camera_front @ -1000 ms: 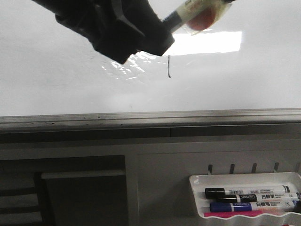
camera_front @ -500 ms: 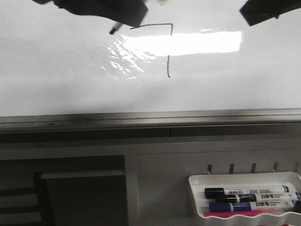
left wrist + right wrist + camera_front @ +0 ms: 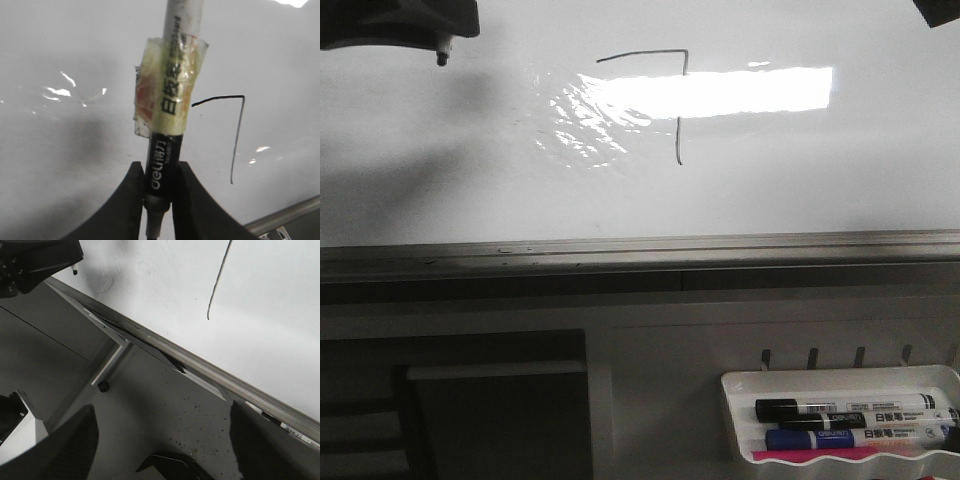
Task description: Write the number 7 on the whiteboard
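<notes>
The number 7 (image 3: 678, 140) is a thin dark figure on the whiteboard (image 3: 820, 170), with glare across part of its downstroke. My left gripper (image 3: 410, 25) is at the top left, well left of the 7, shut on a black-and-white marker (image 3: 167, 125) wrapped in yellow tape. The marker tip (image 3: 442, 58) points down at the board. In the left wrist view the gripper (image 3: 159, 185) clamps the marker's black end, and the 7 (image 3: 239, 135) lies beside it. My right gripper (image 3: 165, 440) is open and empty, only a dark corner (image 3: 942, 10) in the front view.
A grey metal edge strip (image 3: 640, 250) runs along the board's near side. A white marker tray (image 3: 740, 385) at the front right holds several markers (image 3: 850, 410). The right wrist view shows the strip (image 3: 210, 370), the downstroke (image 3: 220, 280) and dark floor below.
My left gripper has moved left with the marker, uncovering the 7's top stroke and leaving the figure. My right arm has drawn back to the top right corner.
</notes>
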Robot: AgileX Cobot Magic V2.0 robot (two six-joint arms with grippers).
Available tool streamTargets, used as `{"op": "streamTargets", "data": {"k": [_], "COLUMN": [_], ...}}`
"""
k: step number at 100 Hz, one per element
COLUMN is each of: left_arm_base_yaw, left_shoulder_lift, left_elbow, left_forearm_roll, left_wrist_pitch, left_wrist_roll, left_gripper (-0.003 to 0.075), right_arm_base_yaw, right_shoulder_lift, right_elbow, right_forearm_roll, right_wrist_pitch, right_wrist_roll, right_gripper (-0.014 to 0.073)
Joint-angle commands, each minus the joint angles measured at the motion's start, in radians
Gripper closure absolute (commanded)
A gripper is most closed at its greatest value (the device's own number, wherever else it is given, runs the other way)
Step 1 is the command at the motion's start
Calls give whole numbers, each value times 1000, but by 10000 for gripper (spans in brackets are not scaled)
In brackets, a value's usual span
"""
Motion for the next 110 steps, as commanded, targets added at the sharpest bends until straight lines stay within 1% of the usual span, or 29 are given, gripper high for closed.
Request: {"op": "streamTargets", "data": {"k": [1, 29, 70, 74, 79, 84, 85, 86, 88, 91, 96, 101, 106, 110], "left_arm_base_yaw": [3, 3, 3, 3, 3, 3, 3, 3, 3, 3, 3, 3, 3, 3], "left_shoulder_lift": [33, 156, 162, 162, 162, 160, 160, 158, 156, 156, 148, 138, 119, 101], "left_elbow": [-33, -49, -49, -49, -49, -49, -49, -49, -49, -49, -49, -49, -49, -49], "left_forearm_roll": [-21, -34, -14, -9, -5, 5, 7, 9, 9, 11, 13, 13, 26, 38], "left_wrist_pitch": [-87, -154, -174, -171, -169, -169, -169, -169, -167, -167, -164, -159, -157, -157], "left_wrist_roll": [-7, -7, -7, -7, -7, -7, -7, -7, -7, -7, -5, 8, 25, 45], "left_gripper": [741, 741, 733, 707, 655, 587, 553, 553, 505, 467, 363, 282, 221, 195], "right_arm_base_yaw": [-5, -5, -5, -5, -5, -5, -5, -5, -5, -5, -5, -5, -5, -5], "right_shoulder_lift": [-19, -19, -19, -19, -19, -19, -19, -19, -19, -19, -19, -19, -19, -20], "right_elbow": [-30, -30, -30, -30, -30, -30, -30, -30, -30, -30, -30, -30, -30, -30], "right_forearm_roll": [50, 50, 50, 50, 50, 52, 55, 55, 60, 62, 67, 68, 68, 70], "right_wrist_pitch": [-6, -4, 0, 0, 0, 0, 0, 0, 0, 0, 0, 0, 2, 4], "right_wrist_roll": [1, 4, 4, 4, 4, 4, 4, 4, 4, 4, 4, 4, 4, 4], "right_gripper": [105, 105, 105, 105, 105, 105, 105, 105, 105, 105, 105, 105, 105, 106]}}
